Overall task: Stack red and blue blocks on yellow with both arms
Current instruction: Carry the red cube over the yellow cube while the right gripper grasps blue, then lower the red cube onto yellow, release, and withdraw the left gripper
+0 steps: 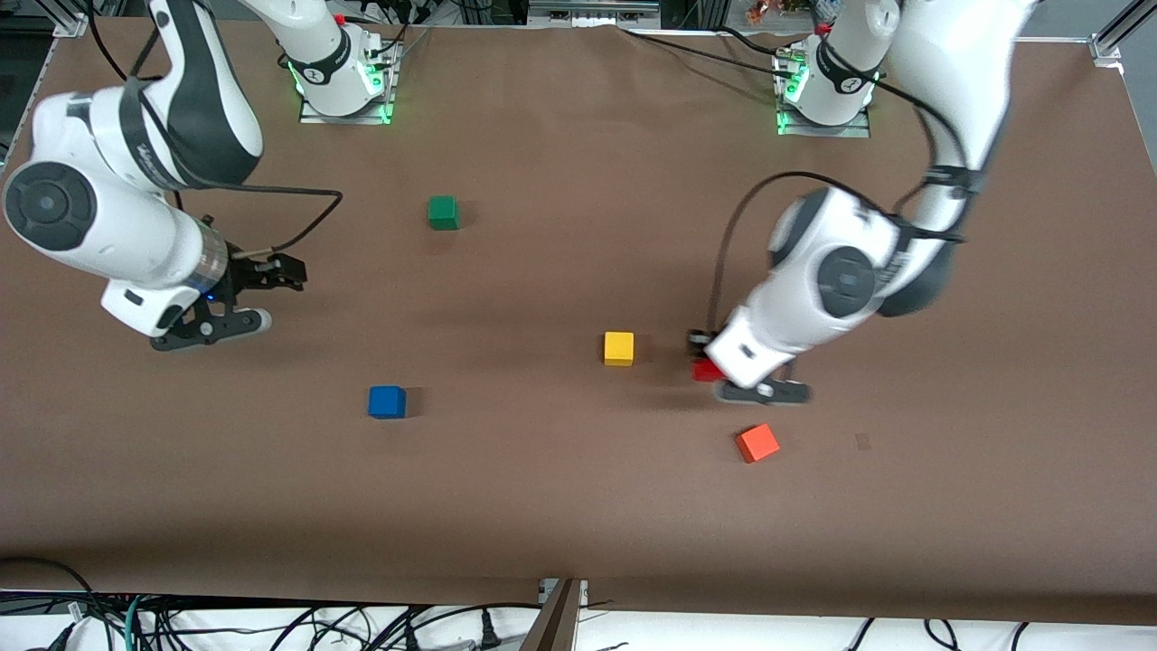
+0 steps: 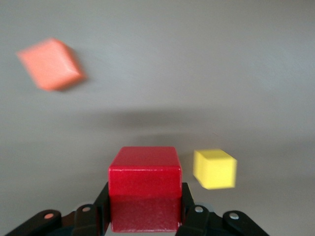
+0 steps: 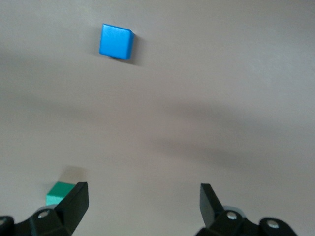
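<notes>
Left gripper (image 2: 144, 216) holds the red block (image 2: 144, 194) between closed fingers (image 2: 191, 212), raised just beside the yellow block (image 1: 619, 348), toward the left arm's end. Bare tabletop (image 1: 542, 506) surrounds yellow. Right gripper (image 3: 143, 200) waits, fingers wide, above the tabletop; blue block (image 1: 387, 401) untouched.

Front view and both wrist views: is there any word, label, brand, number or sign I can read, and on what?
No readable text anywhere.
Small dark marks on the collars by both arm bases: too small to read.
Red block, blue block, yellow block, green cube, orange-red cube: plain faces, no lettering.
</notes>
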Action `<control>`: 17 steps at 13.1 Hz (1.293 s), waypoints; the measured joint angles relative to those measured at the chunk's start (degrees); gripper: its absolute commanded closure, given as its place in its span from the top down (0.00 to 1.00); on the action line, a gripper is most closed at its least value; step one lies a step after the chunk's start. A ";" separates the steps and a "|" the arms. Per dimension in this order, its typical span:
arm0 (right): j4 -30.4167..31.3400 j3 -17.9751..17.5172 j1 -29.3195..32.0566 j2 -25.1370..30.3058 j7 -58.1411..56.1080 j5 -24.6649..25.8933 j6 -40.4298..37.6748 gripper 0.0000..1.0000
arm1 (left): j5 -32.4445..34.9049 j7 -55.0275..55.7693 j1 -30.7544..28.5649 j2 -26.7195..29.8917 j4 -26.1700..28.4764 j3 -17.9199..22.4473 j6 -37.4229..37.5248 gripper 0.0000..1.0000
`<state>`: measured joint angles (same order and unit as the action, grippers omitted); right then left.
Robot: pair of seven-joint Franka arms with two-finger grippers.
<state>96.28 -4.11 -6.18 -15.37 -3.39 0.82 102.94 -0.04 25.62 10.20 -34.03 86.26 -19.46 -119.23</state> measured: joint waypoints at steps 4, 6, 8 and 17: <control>-0.48 -0.09 0.12 -12.70 -0.04 -4.98 17.34 1.00 | 0.49 5.31 9.17 -4.95 -3.07 4.24 -0.10 0.00; -6.03 -0.18 -0.29 -21.25 -0.05 -5.02 21.87 1.00 | 1.42 8.50 14.89 -7.03 -4.84 8.06 -0.11 0.00; -11.83 -0.19 -1.31 -26.84 0.45 -5.15 22.12 1.00 | 1.64 11.20 19.88 -9.23 -7.19 11.09 -0.13 0.00; -13.95 -0.18 -4.44 -32.64 8.73 -4.08 28.47 0.99 | 1.81 12.02 21.60 -12.22 -9.97 12.66 -0.12 0.00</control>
<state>82.33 -4.29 -10.62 -48.00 5.34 -3.26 131.41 1.77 37.64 31.80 -46.25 76.29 -6.80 -119.36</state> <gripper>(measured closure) 0.000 0.441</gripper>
